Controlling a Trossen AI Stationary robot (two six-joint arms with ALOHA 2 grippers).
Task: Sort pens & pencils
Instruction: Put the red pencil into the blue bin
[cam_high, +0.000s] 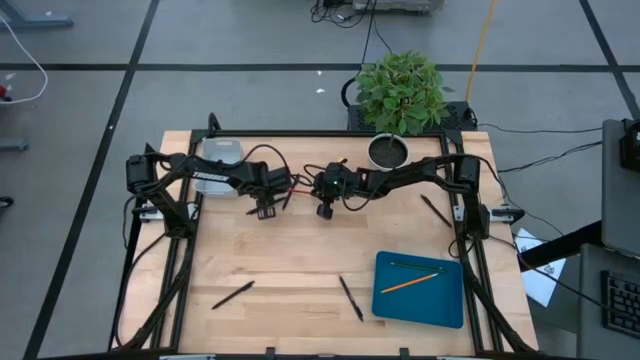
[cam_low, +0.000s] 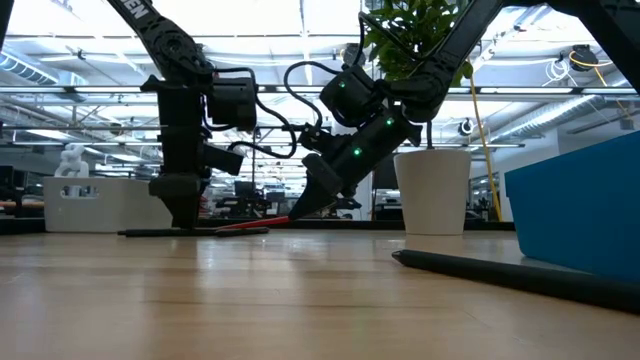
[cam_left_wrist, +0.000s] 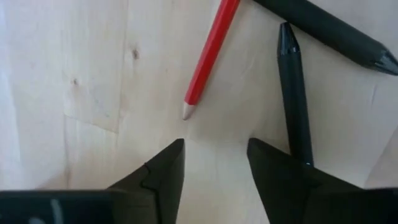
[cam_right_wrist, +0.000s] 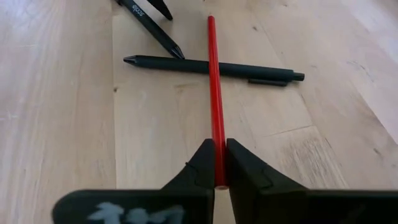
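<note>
Red pencil (cam_right_wrist: 213, 87) lying across a black pen (cam_right_wrist: 211, 67), near the plant pot (cam_high: 388, 152), one end clamped between right gripper (cam_right_wrist: 219, 163) fingers. Left gripper (cam_left_wrist: 214, 163) just beside its tip, jaws apart. Orange pencil (cam_high: 410, 283) inside blue tray (cam_high: 420, 310).

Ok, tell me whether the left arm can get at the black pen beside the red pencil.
Probably yes. The left gripper hangs open just above the table, and the black pen lies right by one of its fingers. The red pencil, held by the right gripper, crosses a pen and may get in the way.
</note>
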